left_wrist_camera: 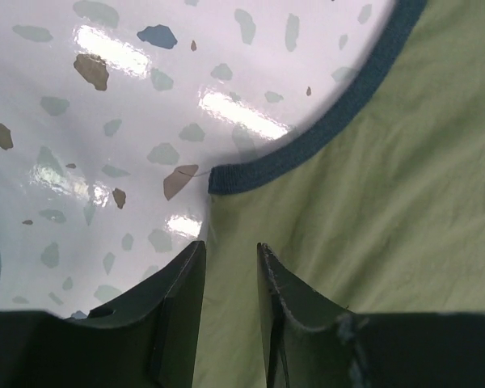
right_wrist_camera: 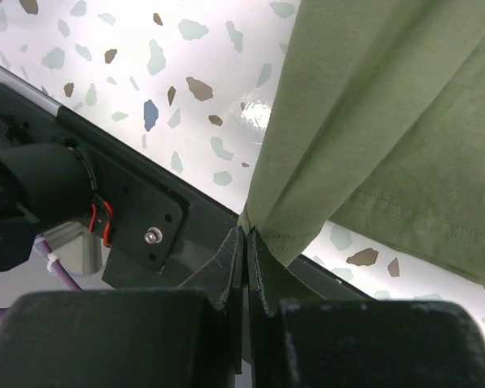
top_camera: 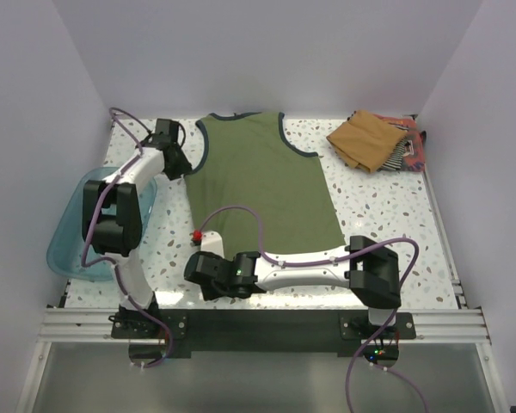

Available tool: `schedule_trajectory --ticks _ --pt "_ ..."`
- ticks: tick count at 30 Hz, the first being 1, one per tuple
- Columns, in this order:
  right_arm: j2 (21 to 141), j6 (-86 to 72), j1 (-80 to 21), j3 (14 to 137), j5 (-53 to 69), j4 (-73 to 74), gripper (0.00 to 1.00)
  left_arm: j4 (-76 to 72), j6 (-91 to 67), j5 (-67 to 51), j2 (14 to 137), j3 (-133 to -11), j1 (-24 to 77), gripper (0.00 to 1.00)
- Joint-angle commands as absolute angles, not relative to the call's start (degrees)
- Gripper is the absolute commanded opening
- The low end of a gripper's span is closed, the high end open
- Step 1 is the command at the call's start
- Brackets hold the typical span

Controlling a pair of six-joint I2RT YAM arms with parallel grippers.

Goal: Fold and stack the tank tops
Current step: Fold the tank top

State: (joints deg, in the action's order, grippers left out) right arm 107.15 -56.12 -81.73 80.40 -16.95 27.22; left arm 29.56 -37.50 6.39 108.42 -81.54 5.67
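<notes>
- Jaws of the right gripper (right_wrist_camera: pixel 244 236) are pressed together on the near left hem corner of the olive green cotton tank top (right_wrist_camera: pixel 372 105). The cloth comes out of them as a small pinch, with soft folds spreading away.
- Jaws of the left gripper (left_wrist_camera: pixel 230 263) stand partly apart and clamp nothing. The side edge of the shirt runs between them, just below the end of the dark blue binding (left_wrist_camera: pixel 307 144) of the armhole. One finger is over bare table, the other over cloth.
- Judging by the look, this shirt is light, thin and limp. It will keep no shape and will sag between two holds. The stitched hem and the binding are the thicker places, so they look best for a grip.
- The shirt lies flat in the middle of the white speckled terrazzo table (top_camera: pixel 387 215), with the neck to the far side and the hem near the arm bases.
- To the right of it the table is bare, which gives room for folding across.
- On the left, the translucent teal plastic tub (top_camera: pixel 69 245) stands on the table by the wall, close beside the left arm.
- In the far right corner, the tan-brown tank top (top_camera: pixel 365 138) lies over the black-and-white striped tank top (top_camera: pixel 402 153), and the reddish tank top (top_camera: pixel 420 148) shows beside them.
- The white walls (top_camera: pixel 267 52) close three sides, and the dark mounting plate (right_wrist_camera: pixel 137 210) is just under the right gripper, so low moves there look risky.
</notes>
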Motion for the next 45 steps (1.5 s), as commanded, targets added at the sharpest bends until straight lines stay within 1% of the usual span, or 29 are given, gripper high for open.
schedule_trajectory --ticks 1,17,19,20,22,23,24,25,26,27,32,38,41,45 --pt "103.27 -55.46 -81.65 80.07 -16.52 25.93 0.0 28.04 -38.41 11.86 110.39 -84.46 6.24 0.36" --pt "102.57 -55.28 -81.3 78.75 -16.08 25.4 0.0 24.7 -36.91 12.04 117.86 -86.05 6.77 0.37" --pt "102.57 -55.37 -81.3 78.58 -15.91 25.23 0.0 23.73 -37.0 11.95 118.39 -85.87 6.77 0.32" --pt "102.48 -55.37 -81.3 78.57 -15.82 25.14 0.0 23.38 -36.91 11.78 118.56 -85.87 6.77 0.27" --pt "103.0 -55.37 -81.3 78.92 -15.21 24.7 0.0 22.59 -36.91 12.13 118.74 -85.96 6.85 0.2" --pt "103.27 -55.28 -81.3 79.19 -14.86 24.61 0.0 22.59 -37.0 12.91 118.65 -85.96 6.77 0.12" --pt "103.71 -55.28 -81.3 79.54 -14.16 24.52 0.0 22.5 -37.09 13.27 118.39 -86.13 6.77 0.08" --pt "103.88 -55.02 -81.3 80.15 -13.89 24.09 0.0 22.5 -37.18 13.88 118.13 -86.22 6.77 0.06" --pt "104.58 -55.02 -81.3 80.33 -13.45 23.82 0.0 22.59 -37.35 15.54 117.43 -86.31 6.77 0.01" --pt "104.85 -55.02 -81.39 80.51 -12.49 23.3 0.0 22.76 -37.44 16.6 117.07 -86.4 6.68 0.0" --pt "107.83 -54.41 -81.83 83.84 -7.4 19.69 0.0 24.61 -38.67 23.19 114.53 -87.1 5.36 0.0" --pt "111.97 -52.91 -81.83 89.56 -4.57 20.56 0.0 25.13 -38.06 25.48 113.9 -89.2 4.13 0.0" --pt "111.18 -52.56 -81.04 88.69 -4.31 20.04 0.0 25.75 -37.79 25.05 113.91 -90.7 4.39 0.0" --pt "107.5 -52.73 -78.58 84.04 -3.52 17.93 0.0 24.7 -38.41 23.03 113.2 -91.58 5.36 0.0"
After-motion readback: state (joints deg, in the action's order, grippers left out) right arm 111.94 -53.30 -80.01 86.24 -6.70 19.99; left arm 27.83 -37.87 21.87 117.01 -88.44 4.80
